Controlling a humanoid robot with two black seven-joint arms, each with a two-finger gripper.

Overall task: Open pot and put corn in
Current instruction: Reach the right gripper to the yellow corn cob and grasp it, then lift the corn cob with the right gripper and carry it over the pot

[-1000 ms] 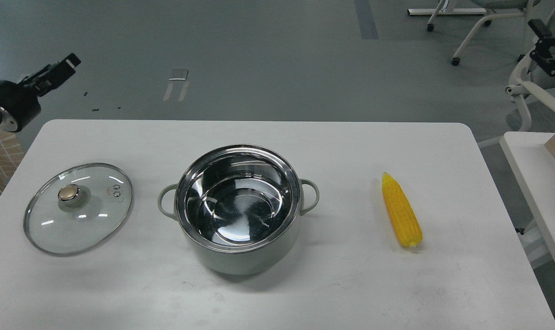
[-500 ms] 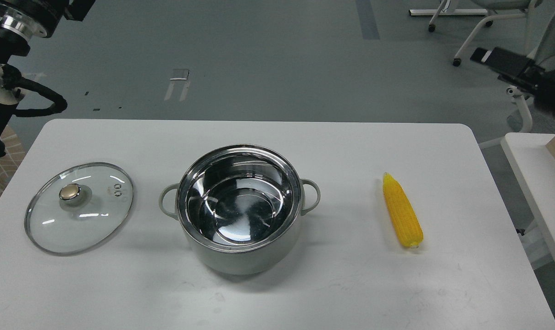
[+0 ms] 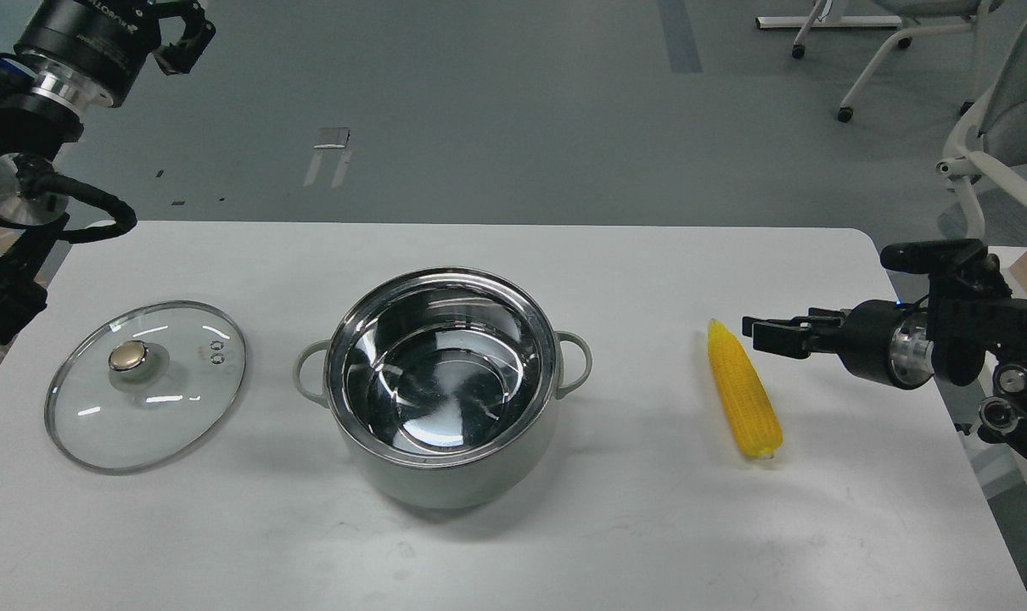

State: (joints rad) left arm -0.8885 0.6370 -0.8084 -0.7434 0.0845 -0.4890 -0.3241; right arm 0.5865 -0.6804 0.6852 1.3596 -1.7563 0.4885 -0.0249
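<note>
Right claw hangs just right of the corn, its fingers too close to tell whether parted. Left claw, far left of the corn, shows only partial, unreadable lettering; its grip is unclear. Corn lies on the worktop, right of the uncovered pot.

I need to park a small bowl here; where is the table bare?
Bare: the front strip of the table below the pot, and the gap between pot and corn. Also the far strip behind the pot. Tighter: between glass lid and pot, and beside the corn, where the right gripper hovers.
</note>
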